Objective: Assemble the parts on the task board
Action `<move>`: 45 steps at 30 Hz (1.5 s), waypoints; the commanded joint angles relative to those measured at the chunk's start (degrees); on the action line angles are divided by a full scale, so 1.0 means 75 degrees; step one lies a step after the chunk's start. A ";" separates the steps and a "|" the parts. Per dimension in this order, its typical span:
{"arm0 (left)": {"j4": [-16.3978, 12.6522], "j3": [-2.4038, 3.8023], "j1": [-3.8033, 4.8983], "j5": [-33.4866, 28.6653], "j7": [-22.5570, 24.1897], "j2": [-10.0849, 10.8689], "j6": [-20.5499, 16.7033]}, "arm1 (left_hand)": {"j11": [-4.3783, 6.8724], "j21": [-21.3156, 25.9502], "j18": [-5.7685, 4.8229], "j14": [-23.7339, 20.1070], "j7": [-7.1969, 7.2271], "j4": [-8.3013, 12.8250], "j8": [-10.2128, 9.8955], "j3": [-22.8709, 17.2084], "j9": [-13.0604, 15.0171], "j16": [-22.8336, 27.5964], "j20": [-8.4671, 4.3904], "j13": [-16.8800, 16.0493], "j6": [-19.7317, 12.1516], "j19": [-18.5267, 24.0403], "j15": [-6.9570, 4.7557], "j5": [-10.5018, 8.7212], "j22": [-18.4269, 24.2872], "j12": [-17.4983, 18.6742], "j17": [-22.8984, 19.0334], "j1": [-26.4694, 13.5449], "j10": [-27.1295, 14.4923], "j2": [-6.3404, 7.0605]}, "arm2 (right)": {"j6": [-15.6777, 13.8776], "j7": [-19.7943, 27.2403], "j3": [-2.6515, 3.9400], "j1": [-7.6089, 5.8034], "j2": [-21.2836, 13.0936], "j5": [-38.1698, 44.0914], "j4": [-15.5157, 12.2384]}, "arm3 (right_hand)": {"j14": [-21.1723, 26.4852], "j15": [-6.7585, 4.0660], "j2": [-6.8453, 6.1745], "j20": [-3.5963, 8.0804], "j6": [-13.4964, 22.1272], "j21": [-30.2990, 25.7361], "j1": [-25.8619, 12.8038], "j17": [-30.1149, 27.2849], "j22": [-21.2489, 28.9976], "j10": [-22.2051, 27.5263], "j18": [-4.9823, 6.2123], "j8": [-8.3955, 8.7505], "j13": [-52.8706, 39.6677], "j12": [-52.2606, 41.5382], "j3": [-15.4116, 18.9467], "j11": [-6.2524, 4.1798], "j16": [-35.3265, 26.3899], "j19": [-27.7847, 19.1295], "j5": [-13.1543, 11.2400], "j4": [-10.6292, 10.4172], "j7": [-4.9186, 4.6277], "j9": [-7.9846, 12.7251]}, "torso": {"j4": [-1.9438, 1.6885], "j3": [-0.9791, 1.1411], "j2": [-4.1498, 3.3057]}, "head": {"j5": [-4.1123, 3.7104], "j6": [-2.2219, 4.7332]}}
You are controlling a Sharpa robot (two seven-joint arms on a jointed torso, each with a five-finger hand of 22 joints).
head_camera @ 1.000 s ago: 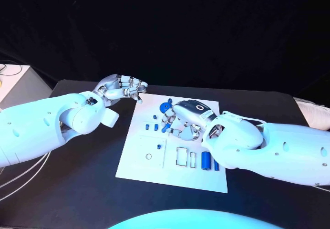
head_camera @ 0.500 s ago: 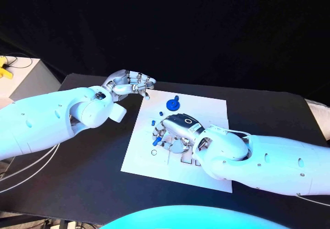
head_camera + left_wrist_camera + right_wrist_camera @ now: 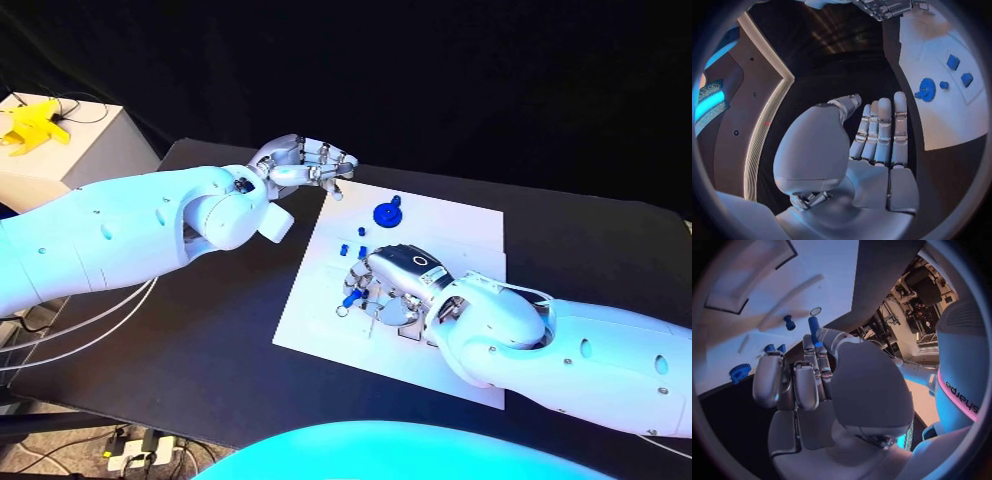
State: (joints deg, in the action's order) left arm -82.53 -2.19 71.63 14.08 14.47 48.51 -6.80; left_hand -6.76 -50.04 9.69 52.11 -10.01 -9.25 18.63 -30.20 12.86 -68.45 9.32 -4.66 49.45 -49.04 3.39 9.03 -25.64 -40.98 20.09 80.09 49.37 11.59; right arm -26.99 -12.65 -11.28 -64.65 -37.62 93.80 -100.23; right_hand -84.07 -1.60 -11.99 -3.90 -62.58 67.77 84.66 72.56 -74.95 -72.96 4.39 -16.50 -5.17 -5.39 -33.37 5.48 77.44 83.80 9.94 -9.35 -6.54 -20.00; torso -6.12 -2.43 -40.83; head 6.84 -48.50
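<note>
The white task board [image 3: 464,232] lies in the middle of the black table. My right hand [image 3: 384,284] hovers low over its middle and pinches a blue peg [image 3: 812,325] between thumb and finger, the tip close to a small round hole [image 3: 816,311]. In the head view the blue peg [image 3: 351,297] shows at the fingertips. A round blue part [image 3: 387,213] stands near the board's far edge, with small blue pieces [image 3: 353,250] between it and the hand. My left hand [image 3: 306,166] hangs off the board's far left corner and holds nothing, its fingers [image 3: 882,130] straight and side by side.
A white stand [image 3: 80,150] with a yellow object [image 3: 32,126] sits beyond the table's far left. Cables [image 3: 87,330] hang at the left edge. Bare black table [image 3: 216,330] lies left of the board. A rectangular recess [image 3: 748,270] is cut in the board.
The head view has shifted. My right hand has moved from the small pieces toward the board's near left part. The left hand stays by the far left corner.
</note>
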 commanded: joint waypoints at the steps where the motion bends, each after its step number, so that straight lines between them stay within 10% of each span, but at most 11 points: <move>1: -0.0002 0.0005 0.0003 0.0010 0.0054 -0.0017 0.0123 | 0.0001 0.0050 0.0104 0.0019 -0.0017 -0.0009 -0.0042 0.0026 -0.0012 0.0053 -0.0011 0.0010 0.0056 -0.0062 -0.0007 0.0010 0.0010 0.0044 -0.0010 0.0025 0.0040 -0.0029 | 0.0102 0.0041 0.0000 0.0028 0.0012 0.0052 0.0003 | -0.0307 -0.0056 0.0096 0.0050 0.0016 -0.0031 0.0012 0.0010 -0.0884 -0.0449 -0.0079 -0.0029 -0.0108 0.0014 -0.0270 -0.0387 -0.0012 0.0255 0.0038 0.0233 -0.0036 -0.0012 | -0.0009 -0.0011 -0.0001 | 0.0072 -0.0048; 45: -0.0020 0.0005 0.0004 0.0013 0.0040 -0.0014 0.0111 | 0.0000 0.0054 0.0103 0.0017 -0.0020 -0.0011 -0.0055 0.0036 -0.0014 0.0055 -0.0011 0.0009 0.0054 -0.0063 -0.0007 0.0007 0.0011 0.0054 -0.0010 0.0030 0.0042 -0.0029 | 0.0373 -0.0349 -0.0047 0.0219 0.0272 0.0311 0.0260 | -0.0303 -0.0052 0.0097 0.0048 0.0029 -0.0061 -0.0011 -0.0011 -0.0879 -0.0450 -0.0074 -0.0038 -0.0114 0.0029 -0.0295 -0.0383 -0.0026 0.0247 0.0052 0.0268 -0.0041 -0.0028 | 0.0000 -0.0007 0.0001 | 0.0258 -0.0179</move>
State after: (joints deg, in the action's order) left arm -82.54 -2.19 71.63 14.10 14.44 48.50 -6.72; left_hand -6.76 -49.82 9.70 52.11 -10.01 -9.25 18.42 -30.20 12.81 -68.22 9.33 -4.66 49.45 -49.04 3.39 9.03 -25.65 -40.77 20.10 80.09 49.36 11.59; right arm -25.96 -14.04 -11.54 -63.12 -35.58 94.68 -98.51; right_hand -83.94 -1.72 -11.85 -3.90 -62.29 67.51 84.55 72.57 -74.91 -72.95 4.39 -16.48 -5.92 -5.03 -33.70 5.48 77.44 83.80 10.08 -9.07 -6.67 -20.11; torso -6.12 -2.49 -40.79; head 8.79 -49.89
